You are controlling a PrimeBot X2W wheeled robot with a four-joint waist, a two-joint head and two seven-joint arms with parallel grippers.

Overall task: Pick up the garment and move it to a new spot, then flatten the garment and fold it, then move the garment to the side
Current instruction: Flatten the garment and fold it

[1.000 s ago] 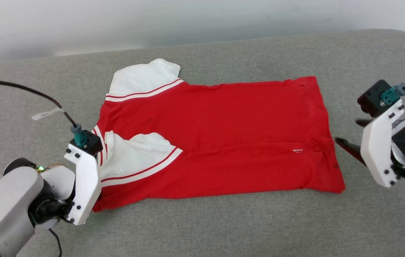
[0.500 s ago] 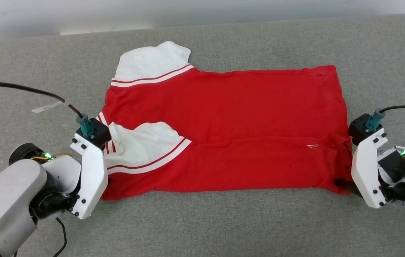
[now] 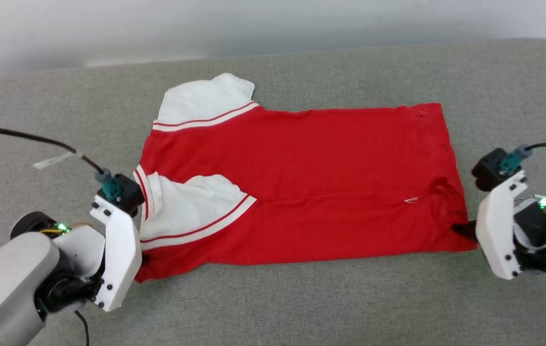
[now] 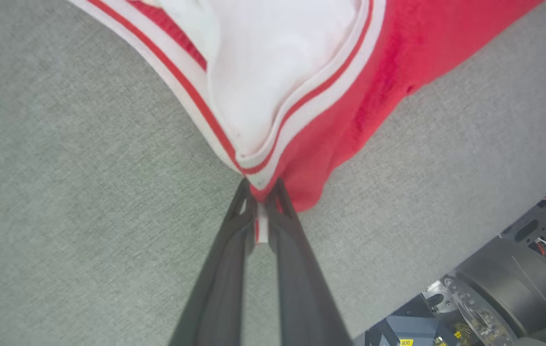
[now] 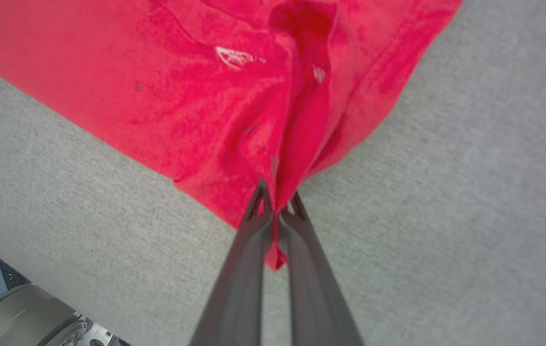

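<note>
On the garment, left fingers stay clamped; right fingers newly grip its hem

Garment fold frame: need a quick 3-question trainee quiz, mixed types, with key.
1. True or false: the left gripper is shut on the garment's striped trim.
2. The right gripper pinches: A) a white sleeve, B) red cloth at the garment's edge, C) nothing.
3. Fill in: the garment lies on a ___ fabric surface.

Key: 1 true; 2 B; 3 grey.
</note>
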